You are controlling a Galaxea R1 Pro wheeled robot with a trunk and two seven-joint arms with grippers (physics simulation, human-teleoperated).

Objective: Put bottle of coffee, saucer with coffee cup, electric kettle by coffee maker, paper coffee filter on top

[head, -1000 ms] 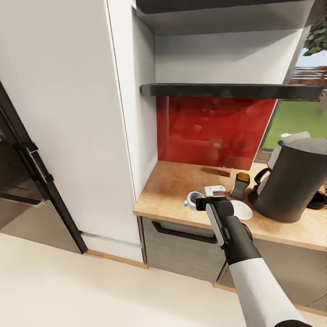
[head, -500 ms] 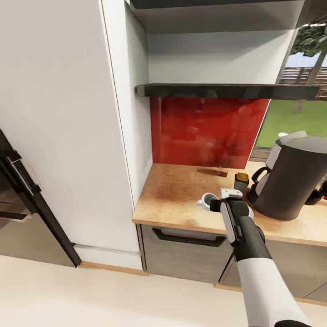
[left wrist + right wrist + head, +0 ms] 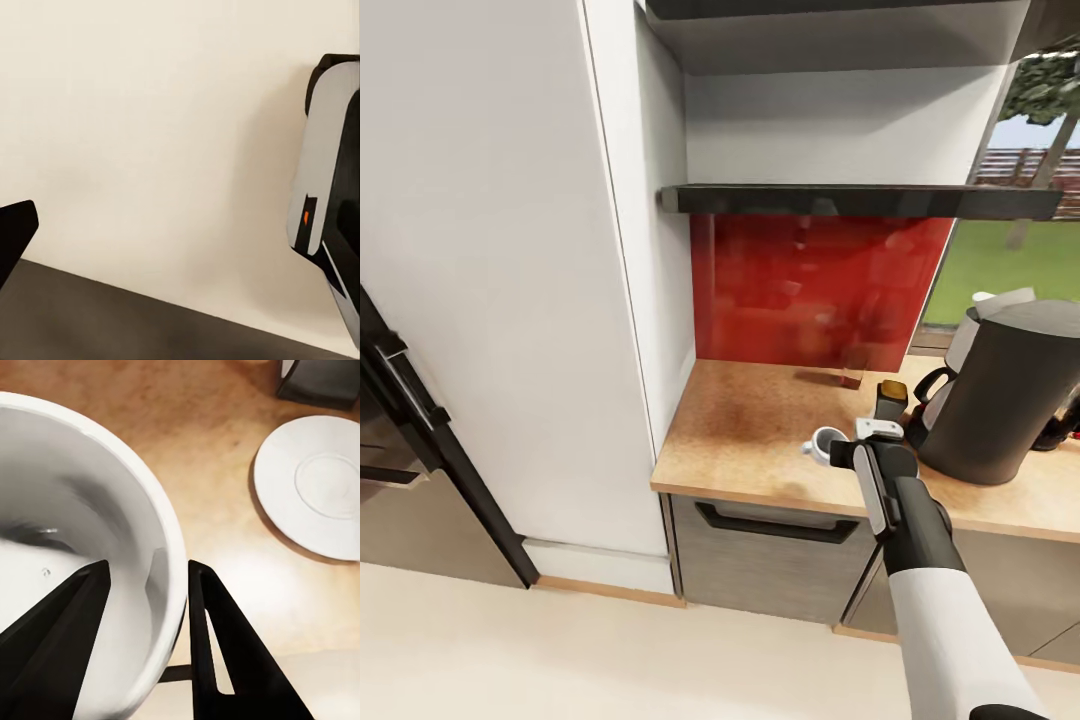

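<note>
Straddling the rim of the coffee cup (image 3: 82,555), the two black fingers (image 3: 217,652) of the right gripper (image 3: 142,607) sit one inside the white bowl and one outside it, with the cup's wall between them — jaws partly open, well wider than the wall's thickness. In the right wrist view the cup takes up the left half of the frame, and the saucer (image 3: 315,484) lies bare on the tan wood at the upper right, apart from the cup. A dark boxy corner shows at the top right edge of that frame, just beyond the saucer. In the head view the right gripper (image 3: 865,440) shows right of centre, its black-and-white arm rising from the lower right corner, and the coffee cup (image 3: 824,443) peeks out at the gripper's left, over the countertop (image 3: 750,430); whether it touches the surface I cannot tell. Just behind the gripper stands the bottle of coffee (image 3: 891,398), and to its right, at the right edge of the frame, the coffee maker (image 3: 1005,395) — tall, dark grey, on the countertop. Above, across the upper middle, runs the kitchen shelf (image 3: 860,200), with a red backsplash (image 3: 810,290) under it. The left wrist view shows a pale surface and a white-and-black body (image 3: 330,202) at the right edge; the left gripper's jaws cannot be judged.
</note>
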